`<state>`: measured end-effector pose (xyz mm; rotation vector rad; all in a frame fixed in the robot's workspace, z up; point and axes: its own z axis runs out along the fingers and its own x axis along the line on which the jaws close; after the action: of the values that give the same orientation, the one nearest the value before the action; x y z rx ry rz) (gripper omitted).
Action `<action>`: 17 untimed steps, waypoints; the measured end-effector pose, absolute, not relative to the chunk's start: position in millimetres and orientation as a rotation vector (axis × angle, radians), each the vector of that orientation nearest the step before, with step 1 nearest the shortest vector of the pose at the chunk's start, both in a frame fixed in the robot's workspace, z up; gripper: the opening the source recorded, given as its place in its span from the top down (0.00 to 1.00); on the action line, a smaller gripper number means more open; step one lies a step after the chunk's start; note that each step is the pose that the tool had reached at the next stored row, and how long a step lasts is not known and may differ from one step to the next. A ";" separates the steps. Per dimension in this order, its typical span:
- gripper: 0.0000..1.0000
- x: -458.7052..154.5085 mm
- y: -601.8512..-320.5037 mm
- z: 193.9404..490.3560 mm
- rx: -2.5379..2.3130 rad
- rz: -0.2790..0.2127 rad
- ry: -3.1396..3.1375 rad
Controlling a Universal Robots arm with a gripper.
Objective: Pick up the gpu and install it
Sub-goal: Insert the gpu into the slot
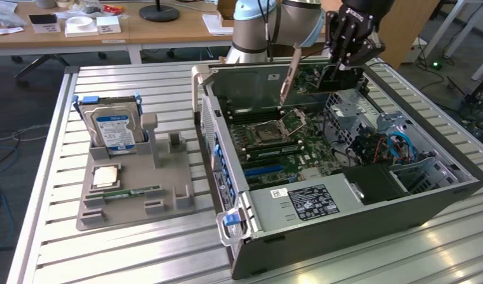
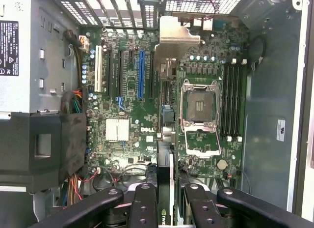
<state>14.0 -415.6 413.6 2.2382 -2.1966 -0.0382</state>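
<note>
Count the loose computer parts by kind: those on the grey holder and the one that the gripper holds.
hard drive: 1
CPU: 1
memory stick: 1
gpu: 1
Total: 4

The gpu, a thin dark card with a pale metal bracket, stands on edge, lifted above the motherboard's far end.

Exterior cam sits high, angled down over the bench at the open case. Wrist cam's close, straight down onto the motherboard; both catch the CPU socket.
</note>
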 end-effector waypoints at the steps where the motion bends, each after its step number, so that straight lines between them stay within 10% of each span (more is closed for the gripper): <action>1: 0.74 13.6 -415.5 413.2 2.239 -0.038 -2.197; 17: 0.74 6.3 -415.4 404.7 2.244 -0.028 -2.200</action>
<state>6.3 -415.4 404.7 2.2443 -2.1997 -0.0278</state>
